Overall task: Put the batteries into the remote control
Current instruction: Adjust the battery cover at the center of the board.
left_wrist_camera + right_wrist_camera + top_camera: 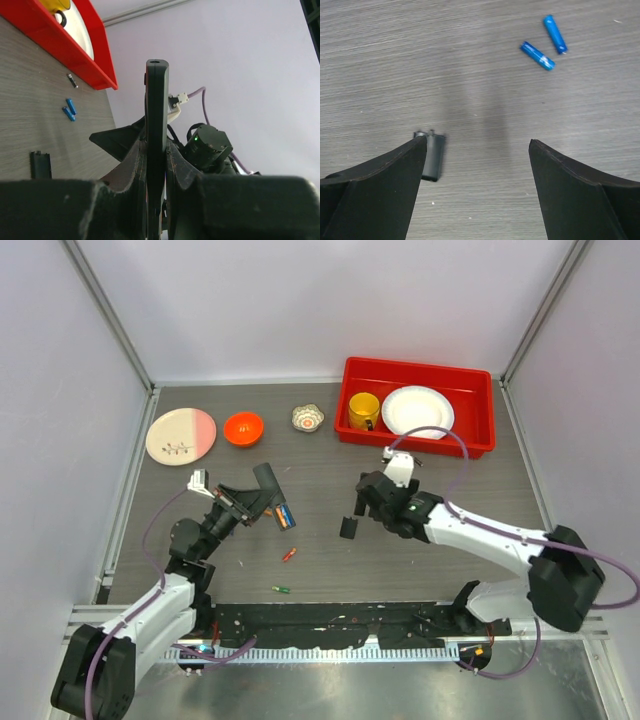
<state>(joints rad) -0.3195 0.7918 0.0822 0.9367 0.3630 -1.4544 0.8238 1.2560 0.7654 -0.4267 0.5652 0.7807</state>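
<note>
**Remote clamped and raised, right jaws wide above the loose batteries**

The left gripper [156,155] is closed tight on the remote control [156,100]. It holds the remote edge-on and clear of the table [330,470], left of centre in the top view. The right gripper [477,141] hangs over the table with its jaws spread wide and nothing between them. Just beside one of its fingers lies the small black cover [432,157]. Well beyond the fingertips lie two blue batteries [537,55], near each other but apart.

Judged from this, the step in hand is fetching the black cover: the remote is presented and the free arm has yet to pick it up. The next move calls for the right gripper to travel to the black cover and turn so the jaws straddle its body. It should then close low against the table. After that the cover must go on the right way round; whether the compartment faces the right arm I cannot tell.

Counted in the wrist views: one remote, one cover, two blue batteries. The top view adds:
- one red battery [289,555]
- one green battery [281,589]
- an orange and a blue battery in the remote's open compartment

At the back stand:
- one red tray [420,364] holding one yellow mug [363,410] and one white plate [417,412]
- one orange bowl [243,427]
- one pink-and-cream plate [181,435]
- one small patterned cup [308,418]
</note>
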